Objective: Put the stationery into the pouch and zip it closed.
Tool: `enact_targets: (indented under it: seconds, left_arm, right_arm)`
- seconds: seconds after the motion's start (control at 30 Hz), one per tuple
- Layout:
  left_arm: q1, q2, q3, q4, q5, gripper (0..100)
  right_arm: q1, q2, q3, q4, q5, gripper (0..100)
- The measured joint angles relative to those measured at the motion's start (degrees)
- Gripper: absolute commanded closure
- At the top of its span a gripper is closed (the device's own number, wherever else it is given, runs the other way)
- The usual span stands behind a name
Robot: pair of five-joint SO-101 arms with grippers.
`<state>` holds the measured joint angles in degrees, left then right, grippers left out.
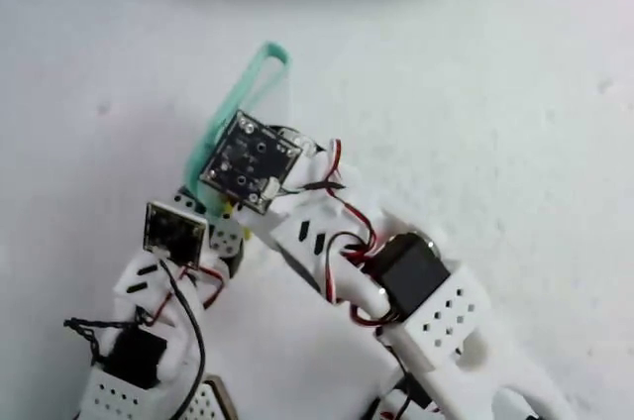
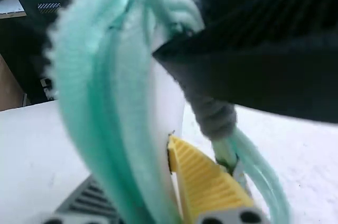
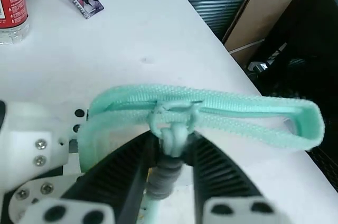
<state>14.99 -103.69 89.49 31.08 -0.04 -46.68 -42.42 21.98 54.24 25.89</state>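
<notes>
Mint-green fabric pouch [image 1: 241,103] held edge-up over the white table [image 1: 475,93] between both arms, its zip pull [image 3: 170,139] pinched by my right gripper [image 3: 169,163], black fingers [image 3: 121,176] together on it, my left gripper [image 2: 153,192] clamped on the pouch's side, yellow finger [image 2: 206,182] against the fabric, and I see a clear plastic bottle [image 3: 10,7] well apart.

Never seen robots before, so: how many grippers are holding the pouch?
2. The right gripper pinches the zipper pull; the left gripper clamps the pouch close beside it.
</notes>
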Motion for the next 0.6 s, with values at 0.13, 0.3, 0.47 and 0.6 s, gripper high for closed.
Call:
enact_targets:
  seconds: [0.13, 0.3, 0.47, 0.6]
  left_arm:
    - [0.0, 0.0, 0.0, 0.0, 0.0, 92]
    - [-0.1, -0.1, -0.8, 3.5, 1.4, 79]
    - [-0.2, -0.2, -6.2, 11.5, 6.3, 79]
    - [-0.3, -0.2, -8.2, 12.6, 7.1, 79]
  right_arm:
    - [0.0, 0.0, 0.0, -0.2, 0.1, 98.1]
    - [1.7, -1.8, 0.1, -0.2, 0.1, 98.1]
    - [5.0, -6.2, 1.1, -0.2, 0.1, 98.1]
    - [5.3, -7.0, 4.0, -0.2, 0.1, 98.1]
